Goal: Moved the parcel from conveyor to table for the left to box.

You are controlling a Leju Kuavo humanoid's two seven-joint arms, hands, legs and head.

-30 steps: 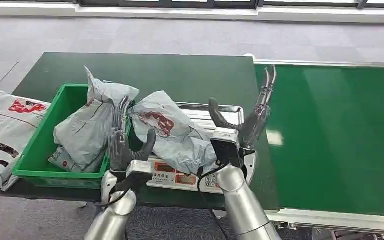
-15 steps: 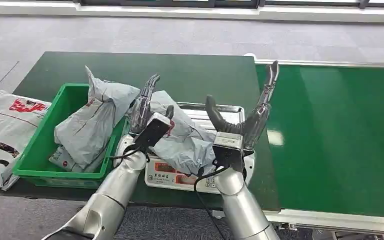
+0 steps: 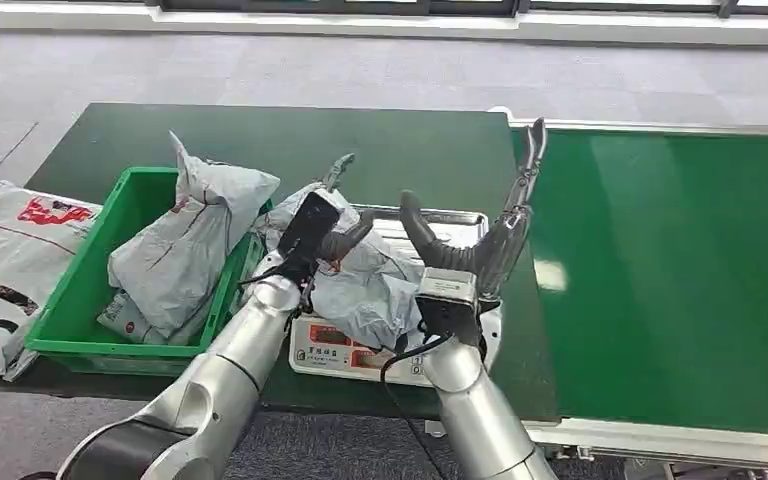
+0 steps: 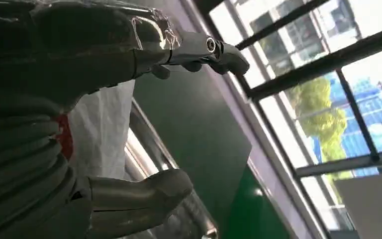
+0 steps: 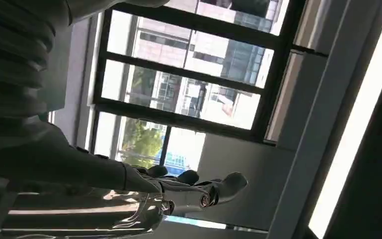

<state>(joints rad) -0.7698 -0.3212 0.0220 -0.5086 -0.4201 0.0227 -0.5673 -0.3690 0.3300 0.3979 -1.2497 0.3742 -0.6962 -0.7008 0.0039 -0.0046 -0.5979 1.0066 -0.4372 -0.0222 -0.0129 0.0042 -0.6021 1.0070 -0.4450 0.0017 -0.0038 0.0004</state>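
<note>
A: Left fingers?
B: Spread, holding nothing. The left hand (image 3: 325, 222) sits over the parcel (image 3: 365, 285); fingers (image 4: 199, 49) reach past its far edge, thumb (image 4: 144, 194) low by the scale's (image 3: 400, 352) metal pan. Contact with the bag: cannot tell.
A: Right?
B: Right hand (image 3: 475, 235) open too, thumb and fingers (image 3: 528, 165) wide apart, raised just beside the scale on its conveyor side. Nothing in it.
A: Parcel location?
B: Grey bag with a red mark, crumpled, lying on the scale, between the two hands.
A: Around the scale?
B: Scale stands at the near edge of the dark green table (image 3: 380, 150). Green bin (image 3: 80, 290) just beside it on the left-arm side, grey bags (image 3: 185, 240) heaped inside. White sack (image 3: 5, 255) beyond the bin. Conveyor (image 3: 670, 270) on the other side of the scale.
</note>
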